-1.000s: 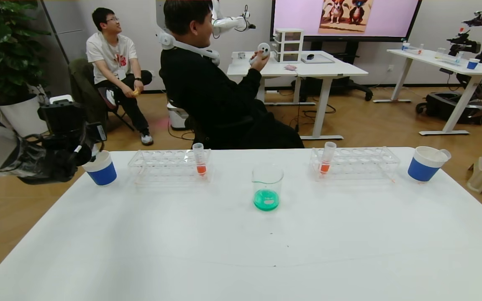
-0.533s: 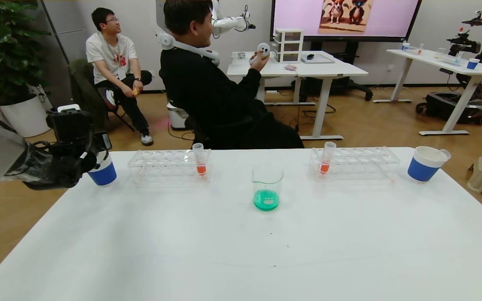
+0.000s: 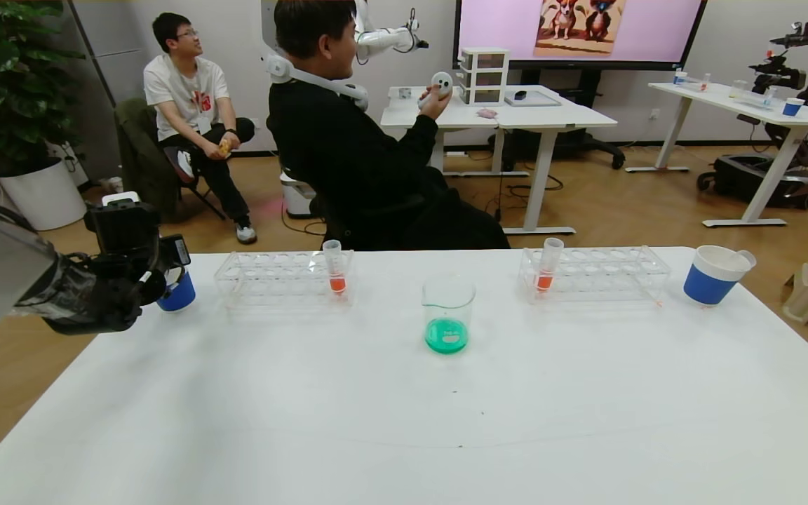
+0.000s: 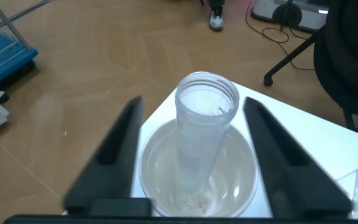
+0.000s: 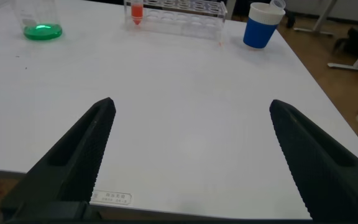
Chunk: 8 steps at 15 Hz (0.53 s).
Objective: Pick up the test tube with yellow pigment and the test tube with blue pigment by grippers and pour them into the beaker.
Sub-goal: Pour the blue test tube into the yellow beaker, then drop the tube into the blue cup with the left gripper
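Over the last second the left gripper (image 3: pixel 165 270) has drifted in from the table's left edge and now hangs over the left blue cup (image 3: pixel 178 294); the left wrist view shows its fingers spread wide and gripping nothing, with an emptied test tube (image 4: pixel 201 134) standing loose in the cup between them. The beaker (image 3: pixel 447 313) at the table's middle holds green liquid, which suggests both the yellow and blue pigments are already poured and only clearing away remains. The right gripper (image 5: pixel 191 162) hovers open and empty over bare table near the robot.
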Each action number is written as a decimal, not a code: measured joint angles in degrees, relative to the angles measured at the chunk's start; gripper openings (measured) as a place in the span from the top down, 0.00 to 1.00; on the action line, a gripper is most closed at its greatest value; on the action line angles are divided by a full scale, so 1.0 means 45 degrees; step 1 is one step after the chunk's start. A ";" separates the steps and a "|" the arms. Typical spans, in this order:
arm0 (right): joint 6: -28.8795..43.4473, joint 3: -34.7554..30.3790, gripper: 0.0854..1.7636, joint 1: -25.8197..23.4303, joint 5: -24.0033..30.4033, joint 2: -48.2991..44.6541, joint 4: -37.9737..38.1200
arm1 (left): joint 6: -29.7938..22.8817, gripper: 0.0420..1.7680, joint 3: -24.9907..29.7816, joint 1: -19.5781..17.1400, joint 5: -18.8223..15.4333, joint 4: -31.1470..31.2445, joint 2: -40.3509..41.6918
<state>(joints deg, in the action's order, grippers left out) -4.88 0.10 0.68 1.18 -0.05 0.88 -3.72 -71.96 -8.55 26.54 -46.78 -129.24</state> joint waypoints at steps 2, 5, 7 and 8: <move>0.0000 0.0000 0.02 0.0000 0.0005 0.0000 0.0000 | 0.0087 0.02 0.0000 -0.0030 -0.0011 -0.0146 0.0019; 0.0005 0.0000 0.02 0.0000 0.0000 0.0000 0.0000 | 0.0081 0.01 -0.0122 0.0095 0.0005 -0.0200 0.0355; 0.0005 0.0000 0.02 0.0000 0.0005 0.0000 0.0000 | 0.0073 0.01 -0.0331 0.0683 0.0024 -0.0190 0.0902; 0.0000 0.0000 0.02 -0.0005 0.0005 0.0000 0.0000 | 0.0068 0.01 -0.0374 0.1165 0.0000 -0.0152 0.1233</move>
<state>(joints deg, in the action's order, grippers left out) -4.88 0.10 0.66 1.21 -0.05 0.88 -3.41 -73.64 -3.30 26.54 -47.46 -123.70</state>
